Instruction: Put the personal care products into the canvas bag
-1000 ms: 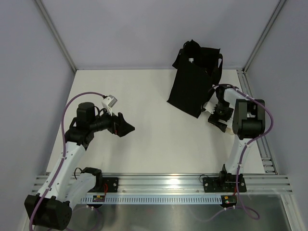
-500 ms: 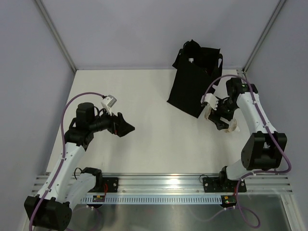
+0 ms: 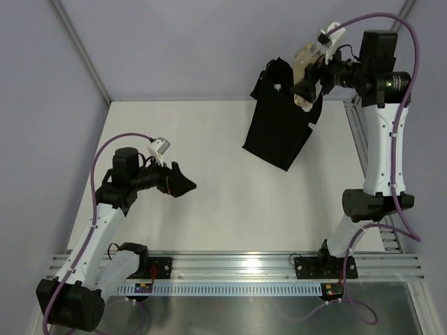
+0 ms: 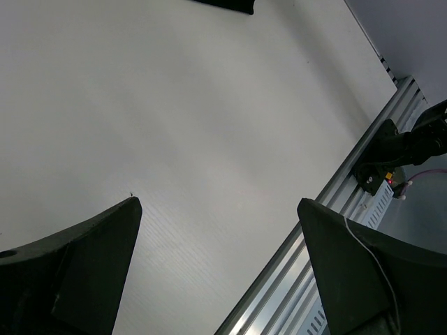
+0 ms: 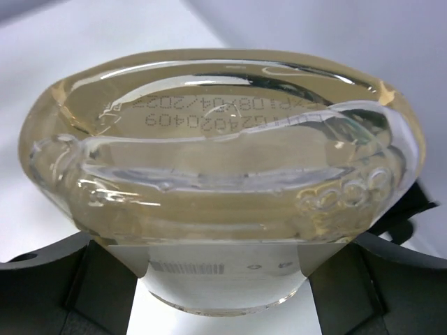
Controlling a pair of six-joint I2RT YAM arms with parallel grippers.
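Note:
The black canvas bag (image 3: 283,115) stands at the back right of the table, leaning. My right gripper (image 3: 305,82) is raised high above the bag's open top and is shut on a beige clear bottle (image 3: 306,61). In the right wrist view that bottle (image 5: 223,181) fills the frame, bottom end towards the camera, clamped between the two black fingers. My left gripper (image 3: 183,183) hovers open and empty over the left middle of the table; its view shows bare table between its fingers (image 4: 77,272). No other care products show on the table.
An aluminium rail (image 3: 244,265) runs along the table's near edge, also in the left wrist view (image 4: 349,209). Grey walls close the back and sides. A side rail (image 3: 363,150) runs along the right edge.
My right arm has lifted the bottle from the table right of the bag up and back, to above the bag's opening. The left arm has not moved.

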